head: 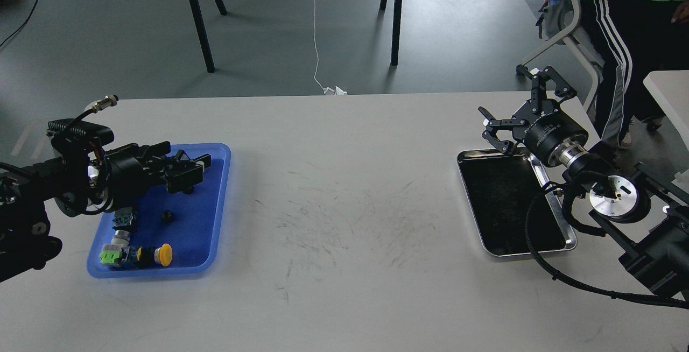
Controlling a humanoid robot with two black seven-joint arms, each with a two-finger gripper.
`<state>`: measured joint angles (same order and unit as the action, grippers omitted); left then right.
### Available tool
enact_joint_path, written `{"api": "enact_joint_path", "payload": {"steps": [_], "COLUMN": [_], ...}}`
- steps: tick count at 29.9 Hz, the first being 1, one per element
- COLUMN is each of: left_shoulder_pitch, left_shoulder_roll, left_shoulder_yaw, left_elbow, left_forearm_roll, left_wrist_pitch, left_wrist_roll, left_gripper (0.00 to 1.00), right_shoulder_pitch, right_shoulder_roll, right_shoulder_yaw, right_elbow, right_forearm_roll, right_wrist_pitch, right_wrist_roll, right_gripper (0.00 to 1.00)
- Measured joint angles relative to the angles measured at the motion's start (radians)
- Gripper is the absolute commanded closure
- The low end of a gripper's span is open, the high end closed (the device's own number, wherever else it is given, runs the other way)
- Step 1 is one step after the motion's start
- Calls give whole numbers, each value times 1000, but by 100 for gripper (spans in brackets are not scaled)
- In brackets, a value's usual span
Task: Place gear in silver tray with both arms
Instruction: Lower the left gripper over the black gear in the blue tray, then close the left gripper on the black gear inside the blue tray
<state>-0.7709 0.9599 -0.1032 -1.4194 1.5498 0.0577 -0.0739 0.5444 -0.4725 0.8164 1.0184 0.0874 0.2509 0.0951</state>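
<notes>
A small black gear [167, 215] lies on the floor of the blue tray [215, 206] at the table's left. My left gripper [189, 173] hangs low over the tray's far part, a little beyond that gear. Its fingers stand apart, so it is open with nothing held. It covers whatever lies under it. The silver tray [500, 201] sits at the table's right with nothing on its dark bottom. My right gripper [512, 105] is open with its prongs spread wide. It hovers just past the silver tray's far right corner.
The blue tray also holds several push-button switches along its left side, among them a yellow-capped one [164, 253] and a green one [110, 255]. A black cable [543, 276] loops over the silver tray's right rim. A person [630, 13] and a chair stand beyond the right corner.
</notes>
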Motion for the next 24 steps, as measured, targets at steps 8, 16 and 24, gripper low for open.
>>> {"api": "enact_joint_path", "payload": {"steps": [8, 16, 24], "left_shoulder_pitch": [43, 94, 110], "left_shoulder_roll": [-86, -111, -141], "left_shoulder_yaw": [-6, -24, -20], "left_elbow": [124, 147, 224], "left_forearm_roll": [121, 125, 179], "left_wrist_pitch": [20, 57, 66], "left_wrist_roll": [-8, -55, -77], "left_gripper": [4, 13, 25], "right_shoulder_pitch": [2, 2, 4], "right_shoulder_roll": [-11, -14, -14], "right_shoulder_yaw": [1, -1, -5], "right_elbow": [-1, -2, -3], "right_forearm_roll": [0, -1, -2], "right_wrist_pitch": [-1, -1, -1], "right_wrist_roll": [0, 0, 0], "right_gripper": [1, 1, 1]}}
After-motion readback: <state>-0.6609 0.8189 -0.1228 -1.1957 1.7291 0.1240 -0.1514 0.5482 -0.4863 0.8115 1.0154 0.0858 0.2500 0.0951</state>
